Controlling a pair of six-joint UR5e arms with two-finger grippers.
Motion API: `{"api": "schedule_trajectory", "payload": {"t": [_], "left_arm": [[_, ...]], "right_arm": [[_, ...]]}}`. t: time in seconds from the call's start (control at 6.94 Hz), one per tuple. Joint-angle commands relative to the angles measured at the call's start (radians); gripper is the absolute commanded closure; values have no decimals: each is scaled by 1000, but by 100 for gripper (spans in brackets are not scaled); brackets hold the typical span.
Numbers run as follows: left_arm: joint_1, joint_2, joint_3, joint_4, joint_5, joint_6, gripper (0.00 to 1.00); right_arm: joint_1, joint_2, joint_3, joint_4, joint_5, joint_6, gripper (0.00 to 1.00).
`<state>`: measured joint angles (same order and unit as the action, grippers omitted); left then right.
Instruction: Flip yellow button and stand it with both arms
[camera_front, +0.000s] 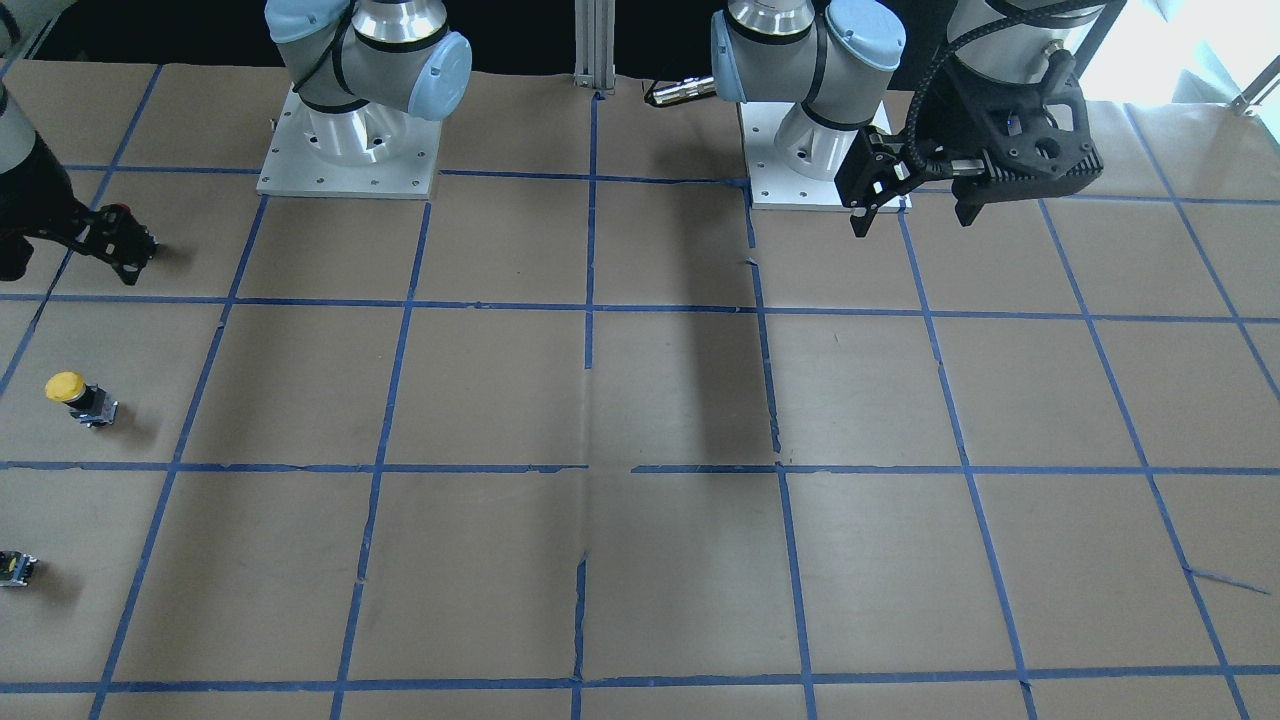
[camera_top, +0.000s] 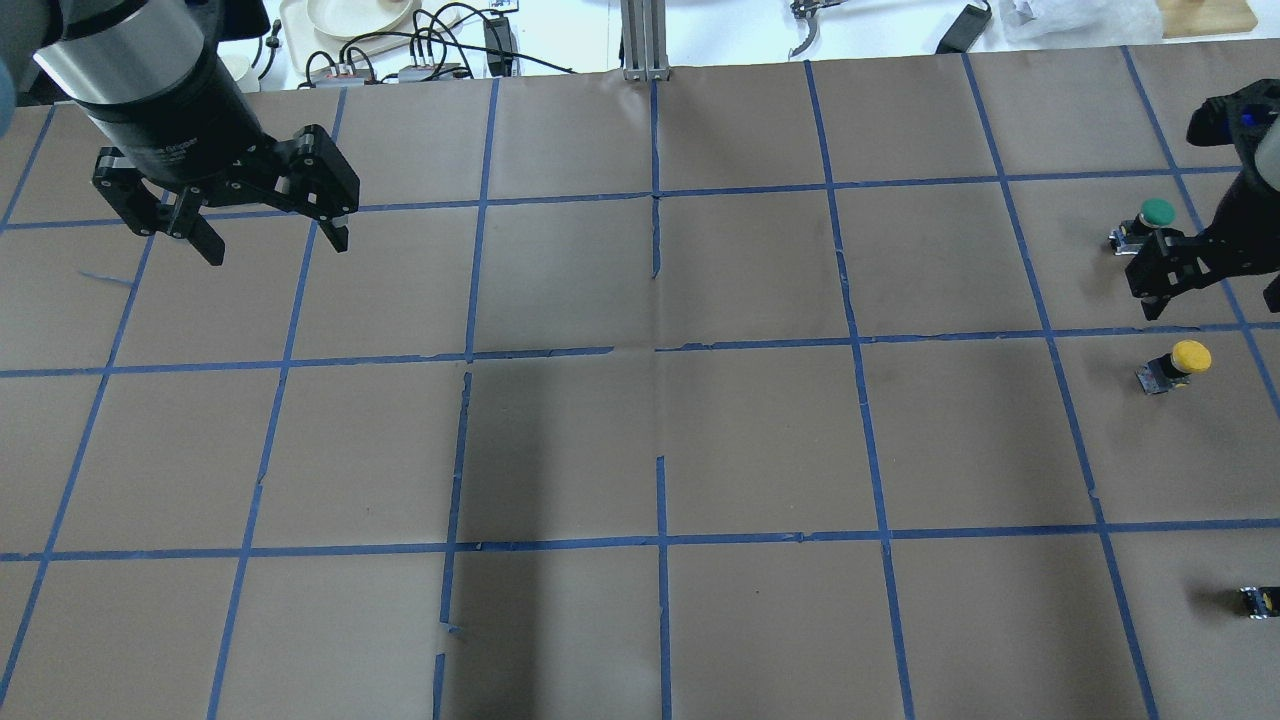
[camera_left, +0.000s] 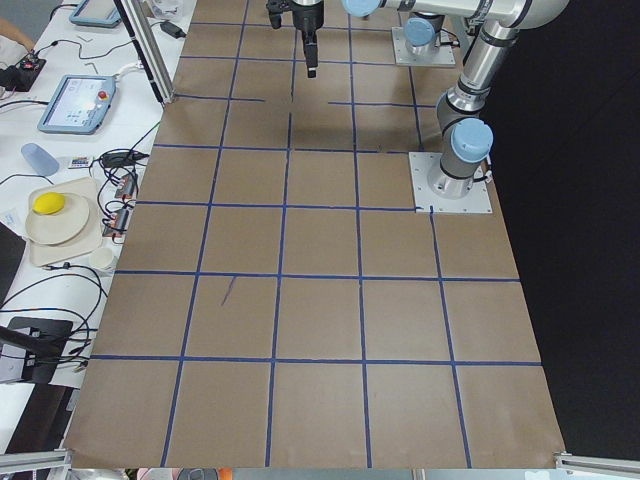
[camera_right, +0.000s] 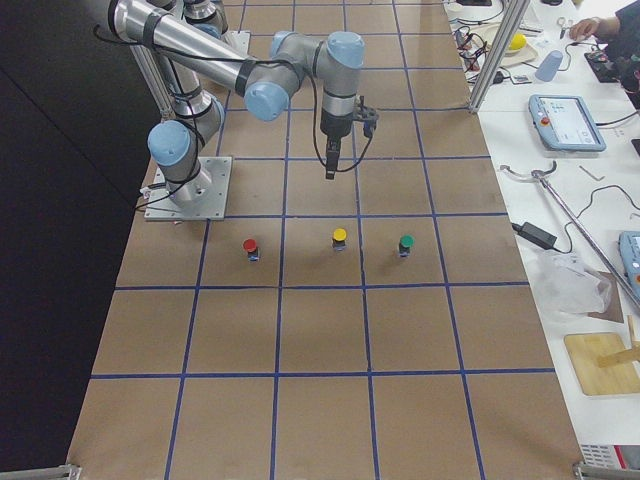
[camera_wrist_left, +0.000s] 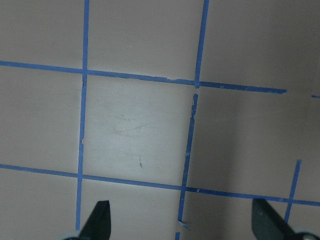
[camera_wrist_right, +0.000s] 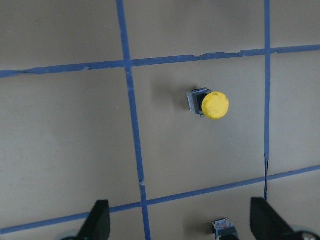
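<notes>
The yellow button (camera_top: 1178, 364) stands upright on the brown paper at the table's right edge, yellow cap on a black-grey body. It also shows in the right wrist view (camera_wrist_right: 210, 104) and the front view (camera_front: 78, 396). My right gripper (camera_top: 1150, 285) is open and empty, hovering just beyond the button and apart from it. In the wrist view its fingertips (camera_wrist_right: 99, 220) stand wide apart. My left gripper (camera_top: 278, 250) is open and empty, high over the far left of the table, away from the button. It also shows in the front view (camera_front: 912, 222).
A green-capped button (camera_top: 1150, 220) stands on the table, well below my right gripper. A red-capped button stands near the right edge, also in the right wrist view (camera_wrist_right: 222, 230). Blue tape lines grid the paper. Cables and dishes lie beyond the far edge.
</notes>
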<state>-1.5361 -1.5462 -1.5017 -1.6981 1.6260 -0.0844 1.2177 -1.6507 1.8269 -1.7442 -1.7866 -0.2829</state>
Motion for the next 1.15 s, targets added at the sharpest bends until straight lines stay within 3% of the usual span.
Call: {"api": "schedule_trajectory", "payload": {"t": [0.0,0.14,0.29,1.01], "left_arm": [[2,0,0,0,0,0,0],[4,0,0,0,0,0,0],[4,0,0,0,0,0,0],[4,0,0,0,-2,0,0]], "right_arm": [[139,-82,-113,255,38,82,0],[179,-86,-177,311,181,135,0],[204,-75,-176,324,208,177,0],[358,-37,-158,290,200,274,0]]}}
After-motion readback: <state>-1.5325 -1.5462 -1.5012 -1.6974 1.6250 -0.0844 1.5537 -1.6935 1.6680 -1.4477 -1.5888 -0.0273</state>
